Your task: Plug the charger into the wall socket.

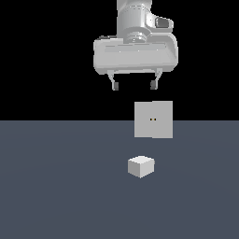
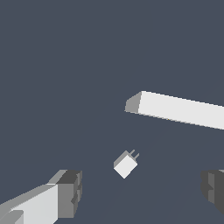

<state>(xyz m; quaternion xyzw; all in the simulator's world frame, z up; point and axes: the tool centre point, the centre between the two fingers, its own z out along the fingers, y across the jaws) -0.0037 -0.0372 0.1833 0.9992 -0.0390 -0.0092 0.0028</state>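
High above the grey floor [image 1: 56, 196], the gripper [image 1: 134, 85] hangs with fingers spread apart, empty, over the charger [image 1: 141, 166] near the upright wall socket [image 1: 153, 119].

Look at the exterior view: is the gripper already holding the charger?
No. The gripper hangs open well above the floor, while the charger sits alone on the floor in front of the wall socket.

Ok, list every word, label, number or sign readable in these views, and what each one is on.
None. The charger, the wall socket and the gripper are plain, with no print. The socket's only marks are two tiny dark holes at its centre.
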